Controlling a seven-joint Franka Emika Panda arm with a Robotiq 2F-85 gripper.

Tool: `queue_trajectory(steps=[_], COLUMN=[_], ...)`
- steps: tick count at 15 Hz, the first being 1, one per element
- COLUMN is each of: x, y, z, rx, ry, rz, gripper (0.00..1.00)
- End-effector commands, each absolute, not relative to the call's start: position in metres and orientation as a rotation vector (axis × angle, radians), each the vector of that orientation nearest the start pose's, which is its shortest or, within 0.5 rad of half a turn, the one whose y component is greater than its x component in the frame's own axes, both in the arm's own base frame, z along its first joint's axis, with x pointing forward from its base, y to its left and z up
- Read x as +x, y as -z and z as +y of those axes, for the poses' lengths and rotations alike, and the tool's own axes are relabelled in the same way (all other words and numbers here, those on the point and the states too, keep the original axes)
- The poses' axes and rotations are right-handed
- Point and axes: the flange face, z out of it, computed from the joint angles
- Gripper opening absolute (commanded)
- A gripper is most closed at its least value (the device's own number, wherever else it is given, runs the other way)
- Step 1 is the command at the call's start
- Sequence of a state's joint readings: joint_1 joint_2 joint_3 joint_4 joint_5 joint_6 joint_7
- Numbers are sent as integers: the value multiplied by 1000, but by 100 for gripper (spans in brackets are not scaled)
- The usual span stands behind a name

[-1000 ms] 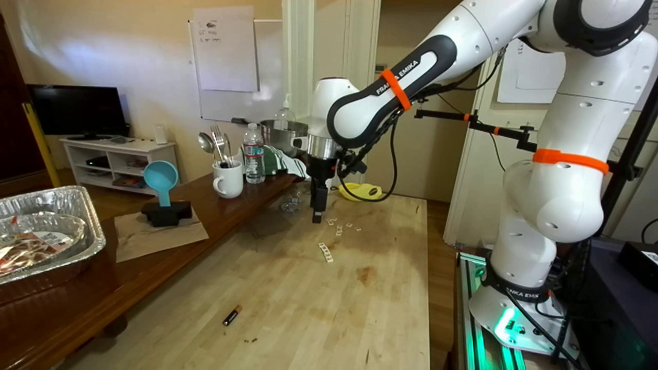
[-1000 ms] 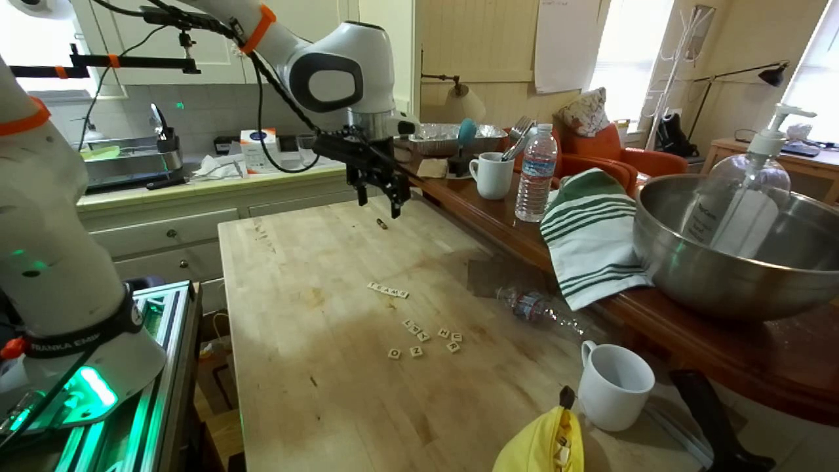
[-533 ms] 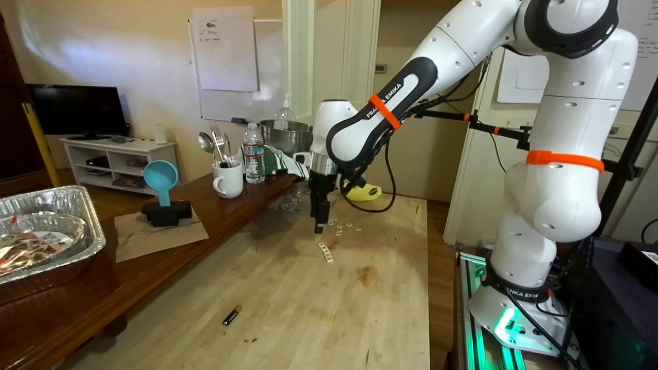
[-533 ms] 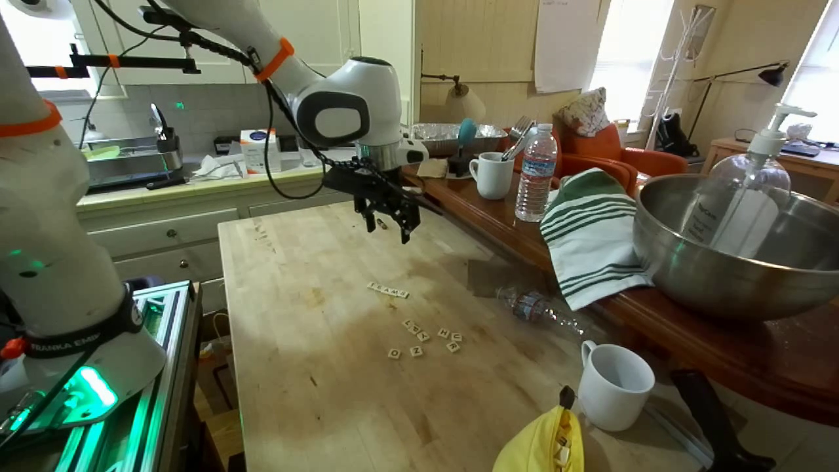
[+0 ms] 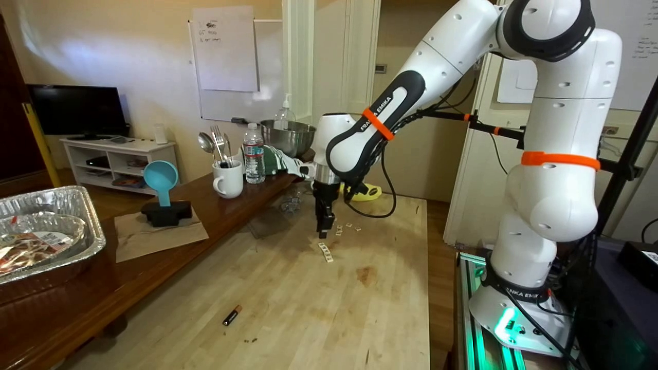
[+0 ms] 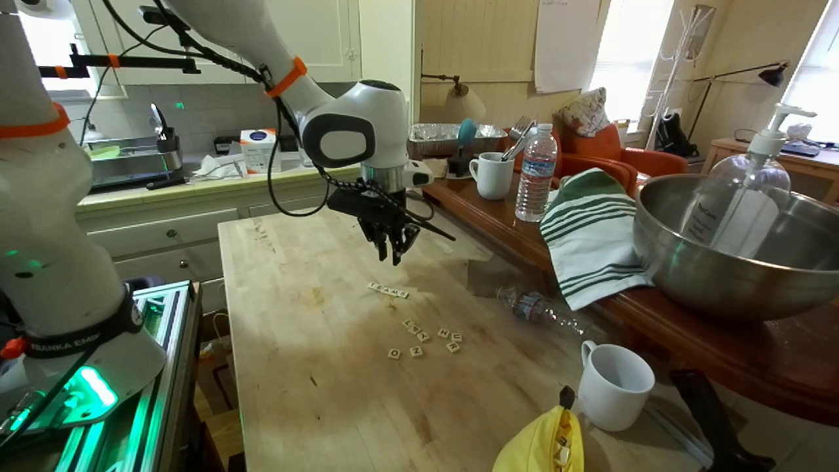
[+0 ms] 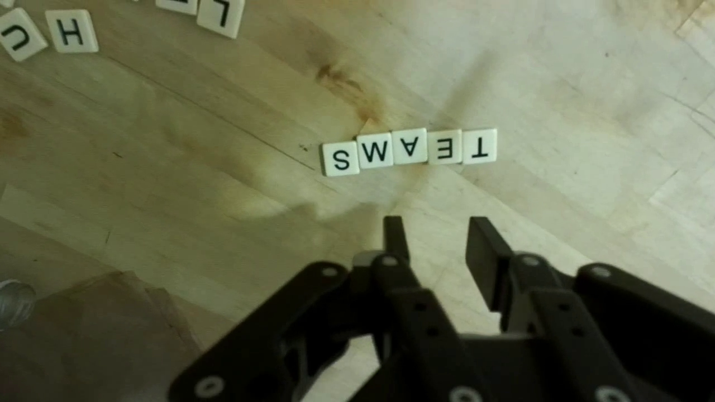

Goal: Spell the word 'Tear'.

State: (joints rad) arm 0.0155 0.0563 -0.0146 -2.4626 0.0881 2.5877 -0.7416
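Small cream letter tiles lie flat on the wooden table. In the wrist view five touch in a slightly uneven row, upside down: the T tile (image 7: 479,146), E tile (image 7: 444,147), A tile (image 7: 409,146), M tile (image 7: 375,151) and S tile (image 7: 341,159). Loose tiles lie apart from it, among them the R tile (image 6: 453,347), H tile (image 7: 71,30) and L tile (image 7: 220,15). My gripper (image 7: 435,223) hangs above the table beside the row, fingers pointing down, partly open with a gap between the pads (image 7: 486,262) and nothing held. In both exterior views it is clear of the tiles.
A yellow banana-shaped pouch (image 6: 537,446) and a white mug (image 6: 616,387) stand at one table end. A clear plastic bottle (image 6: 537,308) lies by the raised dark wooden ledge (image 5: 149,262). A battery (image 5: 232,315) lies on the table.
My gripper has come down toward the table, closer to the row of tiles, and its fingers have drawn nearer each other. The tiles have not moved.
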Motion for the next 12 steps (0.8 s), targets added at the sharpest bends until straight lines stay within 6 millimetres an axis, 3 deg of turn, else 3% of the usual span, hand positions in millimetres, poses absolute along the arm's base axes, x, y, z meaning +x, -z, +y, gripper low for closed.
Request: queue_trajectory(steps=[1, 3, 12], x=[488, 488, 487], y=[-262, -255, -230], z=[-9, -11, -21], rx=[-2951, -2958, -2990], ry=[130, 126, 109], rz=[-1079, -1085, -1127], gripper=[5, 0, 0])
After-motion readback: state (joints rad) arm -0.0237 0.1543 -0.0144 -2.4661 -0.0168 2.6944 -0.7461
